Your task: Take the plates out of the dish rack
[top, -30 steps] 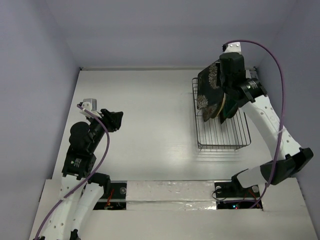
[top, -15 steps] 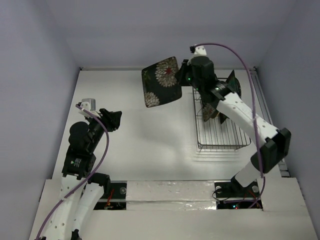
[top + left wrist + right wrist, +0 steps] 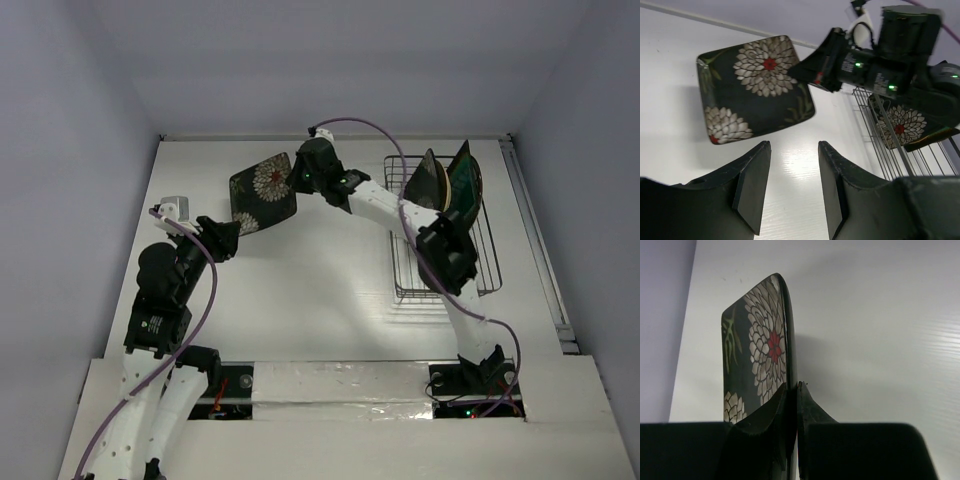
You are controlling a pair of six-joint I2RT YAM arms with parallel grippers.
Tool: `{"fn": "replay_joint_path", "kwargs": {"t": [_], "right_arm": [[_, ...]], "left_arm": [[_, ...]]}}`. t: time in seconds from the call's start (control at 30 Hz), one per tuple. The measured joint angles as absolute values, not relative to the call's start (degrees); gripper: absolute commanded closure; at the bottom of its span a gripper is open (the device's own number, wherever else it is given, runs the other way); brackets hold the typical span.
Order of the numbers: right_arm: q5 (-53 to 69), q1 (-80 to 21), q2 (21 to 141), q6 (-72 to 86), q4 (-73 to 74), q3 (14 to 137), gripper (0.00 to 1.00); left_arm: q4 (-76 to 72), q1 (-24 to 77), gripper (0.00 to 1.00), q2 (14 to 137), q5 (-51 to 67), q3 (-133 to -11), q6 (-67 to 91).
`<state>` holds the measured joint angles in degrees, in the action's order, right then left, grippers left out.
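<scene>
The right gripper (image 3: 792,390) is closed on one edge of the black flowered plate (image 3: 765,345), which sits between its two fingers and hangs tilted over the bench, near the far edge and left of the middle. The left gripper (image 3: 792,185) has its jaws apart and empty, with this plate just beyond them. The dish rack (image 3: 480,270) stands toward the far right corner, with other plates (image 3: 462,180) upright inside.
</scene>
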<state>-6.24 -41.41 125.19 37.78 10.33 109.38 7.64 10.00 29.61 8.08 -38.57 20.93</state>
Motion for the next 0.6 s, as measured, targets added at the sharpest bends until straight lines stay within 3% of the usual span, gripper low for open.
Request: {"fn": "replay_joint_path", "kwargs": {"t": [0.2, 0.43, 0.53, 0.6], "right_arm": [[-5.08, -42.15, 135.35, 41.50, 10.28, 118.93, 1.00], [-3.95, -42.19, 138.85, 44.60, 11.55, 119.52, 0.97], [-3.64, -42.19, 139.35, 45.71, 11.60, 119.35, 0.88], [-3.40, -42.17, 139.37, 46.54, 11.57, 119.02, 0.75]], "left_arm": [[7.64, 10.00, 0.61, 29.98, 8.08, -38.57, 20.93], [7.64, 10.00, 0.61, 29.98, 8.10, -38.57, 20.93], [7.64, 10.00, 0.61, 29.98, 8.10, -38.57, 20.93], [7.64, 10.00, 0.61, 29.98, 8.10, -38.57, 20.93]]}}
